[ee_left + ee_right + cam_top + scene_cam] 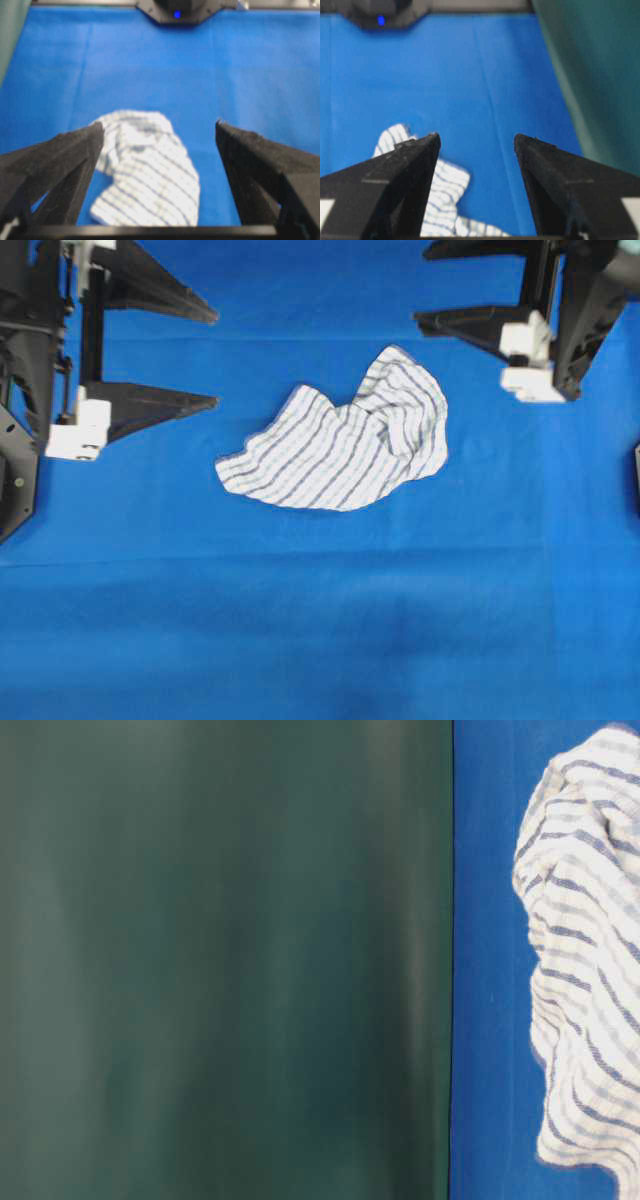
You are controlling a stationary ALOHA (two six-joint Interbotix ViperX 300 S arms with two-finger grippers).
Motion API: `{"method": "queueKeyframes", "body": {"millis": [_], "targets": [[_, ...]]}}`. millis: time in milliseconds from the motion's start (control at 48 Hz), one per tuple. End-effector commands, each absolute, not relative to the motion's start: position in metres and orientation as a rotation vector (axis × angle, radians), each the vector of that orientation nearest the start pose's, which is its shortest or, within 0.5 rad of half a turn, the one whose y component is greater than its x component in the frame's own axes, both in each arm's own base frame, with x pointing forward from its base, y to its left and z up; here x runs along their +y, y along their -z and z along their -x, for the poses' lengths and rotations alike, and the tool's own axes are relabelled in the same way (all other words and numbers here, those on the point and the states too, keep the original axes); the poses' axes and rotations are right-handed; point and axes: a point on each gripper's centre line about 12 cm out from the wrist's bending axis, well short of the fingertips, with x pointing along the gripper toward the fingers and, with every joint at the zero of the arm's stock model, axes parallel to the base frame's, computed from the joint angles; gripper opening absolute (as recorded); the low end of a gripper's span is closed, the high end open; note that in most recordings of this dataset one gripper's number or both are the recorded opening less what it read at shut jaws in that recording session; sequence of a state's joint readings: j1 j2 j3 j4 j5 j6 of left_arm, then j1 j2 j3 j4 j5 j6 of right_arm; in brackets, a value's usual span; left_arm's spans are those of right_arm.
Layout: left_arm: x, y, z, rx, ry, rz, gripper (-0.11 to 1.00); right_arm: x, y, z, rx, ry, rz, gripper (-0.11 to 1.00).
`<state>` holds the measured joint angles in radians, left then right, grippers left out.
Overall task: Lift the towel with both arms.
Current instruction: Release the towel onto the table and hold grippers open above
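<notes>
High above the blue cloth (pixel 320 620), my left gripper (pixel 216 357) is at the left, jaws wide apart, holding nothing. Striped towel (pixel 340 440) lies crumpled mid-table, untouched. My right gripper (pixel 420 285), jaws likewise spread, empty.

The towel (pixel 340 445) is soft woven cloth, white with thin dark stripes, matt and rumpled into folds. The table cover (pixel 300 620) looks like smooth, matt blue fabric with faint creases. The left gripper (pixel 215 357) has matt black fingers (pixel 65 165) with a rough, grainy face, joined to smooth white plastic fittings. The right gripper (pixel 420 285) looks alike. A dark green wall (pixel 220 960) shows a dull sheen.
</notes>
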<state>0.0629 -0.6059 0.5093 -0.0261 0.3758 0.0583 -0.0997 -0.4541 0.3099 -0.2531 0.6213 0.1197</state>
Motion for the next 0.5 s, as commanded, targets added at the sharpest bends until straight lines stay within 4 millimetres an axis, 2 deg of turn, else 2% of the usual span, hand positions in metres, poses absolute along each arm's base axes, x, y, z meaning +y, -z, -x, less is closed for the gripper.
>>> {"method": "queueKeyframes", "body": {"millis": [0, 229, 480], "targets": [[0.017, -0.397, -0.293, 0.268, -0.048, -0.03, 0.89, -0.047, -0.409, -0.319, 0.433, 0.209, 0.093, 0.63], [0.022, -0.358, -0.299, 0.272, -0.063, -0.049, 0.9, -0.044, -0.375, -0.323, 0.413, 0.183, 0.069, 0.63], [0.034, -0.315, -0.307, 0.308, -0.096, -0.066, 0.9, -0.043, -0.32, -0.328, 0.409, 0.15, 0.045, 0.63]]}}
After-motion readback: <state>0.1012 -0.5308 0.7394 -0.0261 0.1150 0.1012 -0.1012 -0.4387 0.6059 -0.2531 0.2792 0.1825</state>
